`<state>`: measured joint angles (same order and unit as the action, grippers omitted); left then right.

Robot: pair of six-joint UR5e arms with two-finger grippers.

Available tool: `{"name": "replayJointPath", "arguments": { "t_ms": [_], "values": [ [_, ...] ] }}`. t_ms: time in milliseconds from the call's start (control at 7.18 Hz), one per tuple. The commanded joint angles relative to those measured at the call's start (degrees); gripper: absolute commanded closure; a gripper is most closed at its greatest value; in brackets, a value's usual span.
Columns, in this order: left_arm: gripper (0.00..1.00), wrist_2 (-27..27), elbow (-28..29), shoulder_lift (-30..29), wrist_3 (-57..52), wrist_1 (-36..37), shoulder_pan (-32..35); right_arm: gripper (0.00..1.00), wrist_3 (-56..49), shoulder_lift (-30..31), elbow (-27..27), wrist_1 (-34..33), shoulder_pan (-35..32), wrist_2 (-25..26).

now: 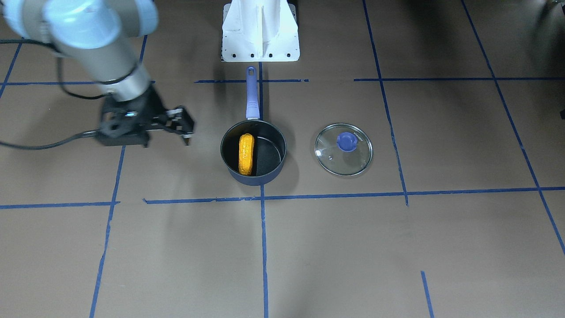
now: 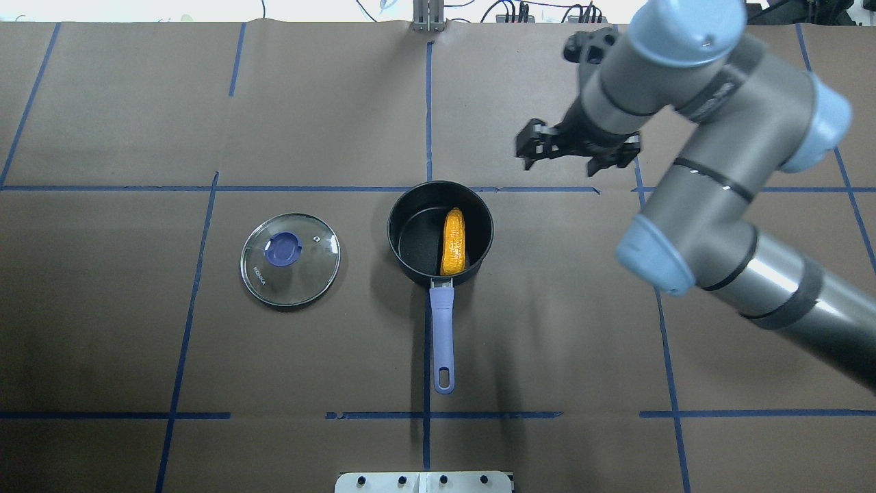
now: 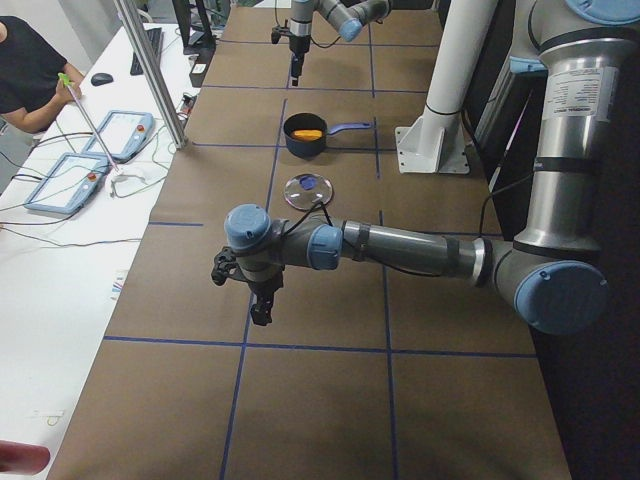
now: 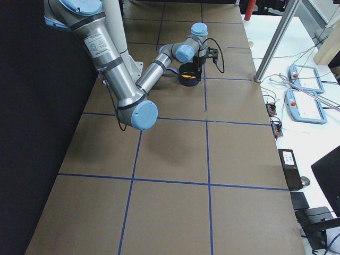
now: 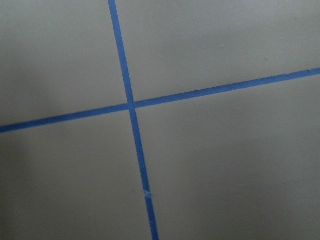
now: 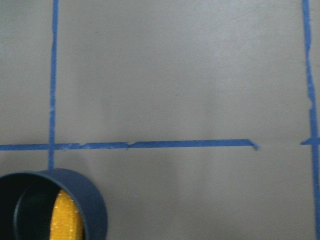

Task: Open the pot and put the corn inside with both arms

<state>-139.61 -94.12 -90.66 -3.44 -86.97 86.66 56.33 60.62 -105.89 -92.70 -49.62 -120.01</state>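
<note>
One dark navy saucepan point(image 2: 405, 241), its lavender handle pointing back at the robot. One orange-yellow bumpy corn cob point(image 2: 453, 241) lies inside, in the pot's robot-right half, long axis parallel to the handle. One round glass lid point(image 2: 290, 259) lies flat, well apart on the left. Two grippers: right gripper point(image 1: 189, 131) is beyond the pot, jaws spread, empty. Left gripper point(image 3: 260, 312) is far off; I cannot tell how wide it is.

Pot point(image 1: 254, 179) is showing a smooth navy wall and a matt black, speckled lining. Corn point(image 1: 246, 153) is looking bumpy, faintly glossy. Lid point(image 1: 344, 152) is glinting: clear glass, metal rim. Table point(image 1: 353, 247) is wearing matt brown paper crossed by blue tape point(image 1: 264, 247).
</note>
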Motion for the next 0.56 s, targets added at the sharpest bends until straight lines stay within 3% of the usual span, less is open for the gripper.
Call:
{"name": "replayJointPath", "arguments": {
  "t_ms": [0,418],
  "values": [
    [0.00,-0.6,0.2,1.6,0.0,-0.1,3.1,0.00,-13.0,7.6,-0.9,0.1,-7.8,-3.8],
    [0.00,2.7,0.6,3.1,0.0,-0.1,4.7,0.00,-30.0,16.3,0.1,0.0,-19.0,-9.1]
  ]
}}
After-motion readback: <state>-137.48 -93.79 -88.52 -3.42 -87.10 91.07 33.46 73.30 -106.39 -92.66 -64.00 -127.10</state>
